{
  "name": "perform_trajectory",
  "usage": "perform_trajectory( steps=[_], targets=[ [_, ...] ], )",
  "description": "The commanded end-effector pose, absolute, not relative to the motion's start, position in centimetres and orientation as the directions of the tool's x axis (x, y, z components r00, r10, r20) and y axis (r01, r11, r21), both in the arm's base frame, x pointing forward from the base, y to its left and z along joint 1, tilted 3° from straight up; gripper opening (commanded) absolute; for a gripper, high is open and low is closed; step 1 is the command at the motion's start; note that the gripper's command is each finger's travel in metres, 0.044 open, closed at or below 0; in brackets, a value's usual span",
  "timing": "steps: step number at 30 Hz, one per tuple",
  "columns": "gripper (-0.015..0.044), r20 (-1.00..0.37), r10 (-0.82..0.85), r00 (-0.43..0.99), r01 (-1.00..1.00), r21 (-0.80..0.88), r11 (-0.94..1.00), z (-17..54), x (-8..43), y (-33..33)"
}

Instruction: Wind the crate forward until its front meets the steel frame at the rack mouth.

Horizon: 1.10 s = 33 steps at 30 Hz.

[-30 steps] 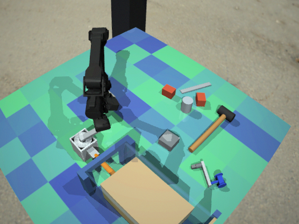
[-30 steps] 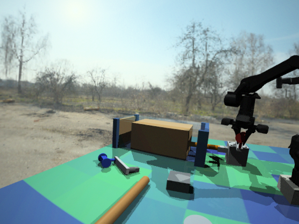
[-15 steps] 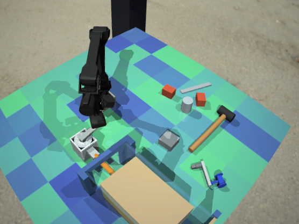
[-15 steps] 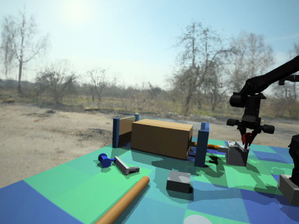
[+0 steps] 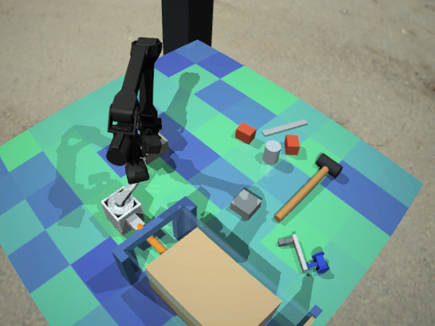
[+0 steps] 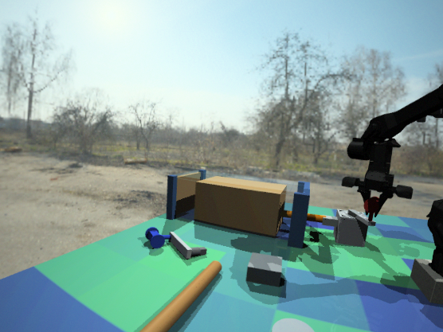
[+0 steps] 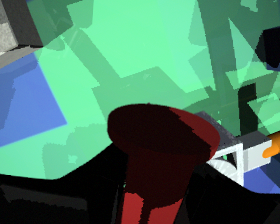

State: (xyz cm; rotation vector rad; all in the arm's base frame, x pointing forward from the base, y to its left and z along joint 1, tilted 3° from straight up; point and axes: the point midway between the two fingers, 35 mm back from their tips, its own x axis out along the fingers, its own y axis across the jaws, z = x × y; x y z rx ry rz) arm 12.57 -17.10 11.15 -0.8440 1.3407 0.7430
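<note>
My gripper is shut on the red knob of the winch handle. The handle's grey arm lies across the top of the grey winch and points toward the arm's base; its key is hidden. An orange strap runs from the winch through the blue steel frame to the crate. The crate sits flat, with a gap between its front and the frame.
Another crank with a blue knob lies beside the cubby. A mallet, grey block, grey cylinder, two red blocks and flat bar are on the bench.
</note>
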Motion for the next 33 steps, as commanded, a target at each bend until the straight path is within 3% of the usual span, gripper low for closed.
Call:
perform_trajectory(
  steps=[1,33],
  targets=[
    [0.0000,-0.998,-0.032,0.058,-0.843,-0.066,0.534,10.9,10.9,-17.7],
    [0.0000,-0.998,-0.035,0.054,-0.843,-0.065,0.533,10.8,7.6,-20.2]
  ],
)
